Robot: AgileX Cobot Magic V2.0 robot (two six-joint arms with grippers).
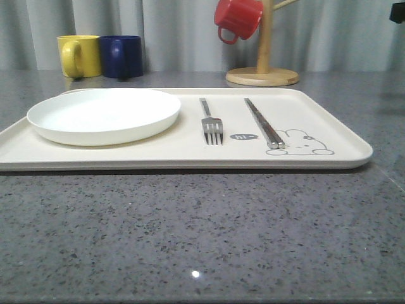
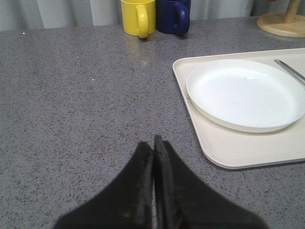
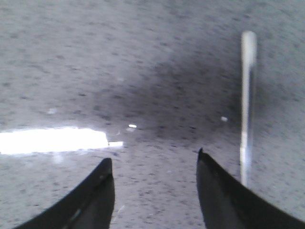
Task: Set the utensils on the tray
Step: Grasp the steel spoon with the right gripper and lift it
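Fork (image 1: 212, 124) lies on tray (image 1: 329, 120); left tool (image 2: 153, 143) clenched, right tool (image 3: 155, 162) released beside a blurred pale bar.

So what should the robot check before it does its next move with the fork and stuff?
1. Shallow round white plate on the large cream rectangular tray: ok, at its left end.
2. Silver four-tined fork on the tray: ok, right of the plate.
3. Slim flat metal chopsticks on the tray: ok, lying together beside the bunny drawing.
4. Spoon on the tray: not ok, none there. A blurred slim pale bar lies on the grey counter near the right gripper; cannot tell what it is.
5. Right gripper ready: ok, jaws open and empty.
6. Left gripper: jaws shut and empty, over bare counter beside the tray.
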